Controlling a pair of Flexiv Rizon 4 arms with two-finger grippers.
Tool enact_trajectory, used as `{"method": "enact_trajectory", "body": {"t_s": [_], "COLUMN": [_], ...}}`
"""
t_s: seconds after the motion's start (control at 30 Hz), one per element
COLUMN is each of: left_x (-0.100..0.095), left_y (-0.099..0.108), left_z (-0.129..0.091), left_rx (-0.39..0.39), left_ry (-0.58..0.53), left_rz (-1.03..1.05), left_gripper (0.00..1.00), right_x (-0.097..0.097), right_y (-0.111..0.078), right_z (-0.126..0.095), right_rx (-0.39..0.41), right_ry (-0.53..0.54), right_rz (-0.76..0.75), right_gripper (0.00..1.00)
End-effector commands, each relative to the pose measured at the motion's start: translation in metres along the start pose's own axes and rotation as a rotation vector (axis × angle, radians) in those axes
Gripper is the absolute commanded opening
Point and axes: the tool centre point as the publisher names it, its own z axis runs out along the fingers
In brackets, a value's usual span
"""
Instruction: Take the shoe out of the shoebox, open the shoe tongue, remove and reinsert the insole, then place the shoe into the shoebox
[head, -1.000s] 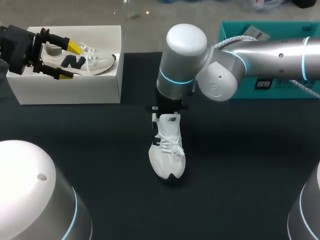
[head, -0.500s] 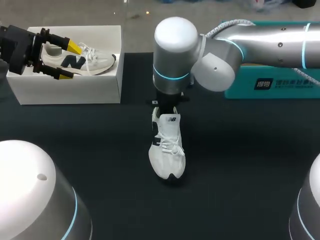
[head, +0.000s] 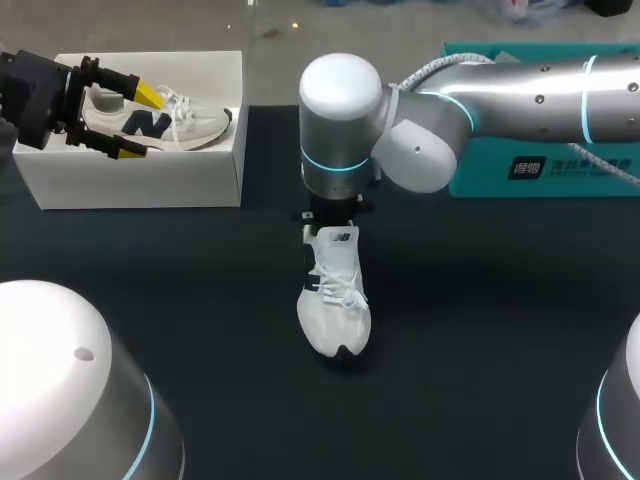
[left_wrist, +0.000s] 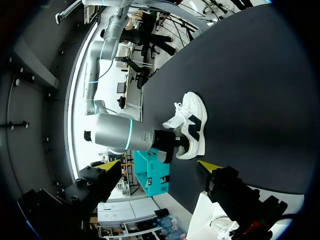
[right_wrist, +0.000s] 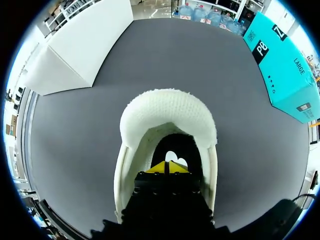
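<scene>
**Desk:** Report the working hand first.

**Operator:** I am looking down the right gripper (right_wrist: 167, 167) in its own wrist view. Its yellow tips are sitting together, pushed down into the mouth of the shoe (right_wrist: 167, 112), with the collar ringing them. I cannot tell whether they are nipping anything thin. The interior ahead of the tips is showing dark, with two small pale patches.

**Desk:** And the shoe itself?

**Operator:** In the head view it is standing on its sole at the centre of the frame, on the black table (head: 480, 330). Its toe is pointing toward the lower edge and its heel is sitting under the right arm (head: 340, 130), which is coming in from the right. It is out of the shoebox (head: 130, 185), which is lying in the upper left, well apart.

**Desk:** The other hand?

**Operator:** The left gripper (head: 138, 122) is hanging over that box with its fingers apart, holding nothing. A second shoe (head: 195, 125) is lying inside the box. A teal box (head: 540, 170) is sitting at the upper right.

**Desk:** Step in hand?

**Operator:** I am judging it as the insole reinsertion, at the press-down. The next move is calling for more pressing to lay the insole flat, then placing the shoe in the shoebox. Nothing is bracing the shoe, so it may shift under the push.
</scene>
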Motion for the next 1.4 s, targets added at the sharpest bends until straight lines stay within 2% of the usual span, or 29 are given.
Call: {"method": "enact_trajectory", "body": {"t_s": [0.03,0.27,0.57,0.73,0.9,1.1,1.4], "left_x": [-0.001,-0.001,-0.001,-0.001,-0.001,-0.001,-0.001], "left_y": [0.000,0.000,0.000,0.000,0.000,0.000,0.000], "left_z": [0.000,0.000,0.000,0.000,0.000,0.000,0.000], "left_rx": [0.000,0.000,0.000,0.000,0.000,0.000,0.000], "left_ry": [0.004,0.004,0.004,0.004,0.004,0.004,0.004], "left_rz": [0.000,0.000,0.000,0.000,0.000,0.000,0.000], "left_gripper": [1.00,1.00,1.00,1.00,1.00,1.00,1.00], "right_x": [0.004,0.016,0.007,0.003,-0.002,-0.010,-0.010], "right_y": [-0.004,-0.006,0.001,0.004,0.002,-0.002,-0.004], "right_z": [0.013,0.001,-0.042,-0.052,-0.048,-0.027,-0.006], "right_rx": [-0.010,-0.015,-0.072,-0.082,-0.065,-0.035,-0.006], "right_ry": [0.036,0.109,0.025,-0.013,-0.040,-0.075,-0.087], "right_rz": [0.004,-0.001,-0.039,-0.034,-0.030,-0.016,-0.014], "right_gripper": [0.00,0.00,0.00,0.00,0.00,0.00,0.00]}}
